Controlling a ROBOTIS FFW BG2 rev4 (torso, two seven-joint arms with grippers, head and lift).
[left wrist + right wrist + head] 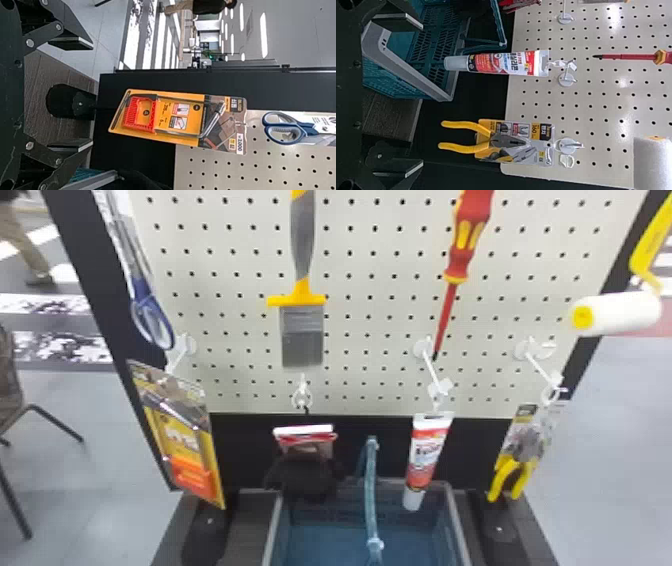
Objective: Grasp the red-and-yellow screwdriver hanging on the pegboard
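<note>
Red-and-yellow screwdriver (465, 245): on the pegboard (370, 255), right of center in head view. Handle up, tip down, slight tilt, top leaning right; handle runs out of frame at the top. Tip sits near the white hook (431, 365) that carries the red-and-white tube (427, 450). Right wrist view also catches its shaft and part of the handle.

Left end effector (92, 94): open, fingers wide apart, carded saw (174, 118) ahead of it. Right end effector (422, 94): open too, fingers well apart, tube and yellow-handled pliers (464, 148) ahead.

Rest of board, head view: blue-handled scissors (142, 297) at the left edge, paintbrush (302, 335) left of the screwdriver with bristles down, white paint roller (620, 312) at the right edge. Lower row, left to right: carded saw, black item (305, 477) with a red-and-white card top, tube, pliers.

Teal basket (456, 525) with its handle up stands on the dark base (250, 525) at the foot of the board. Chair (10, 390) at far left, on the floor.
</note>
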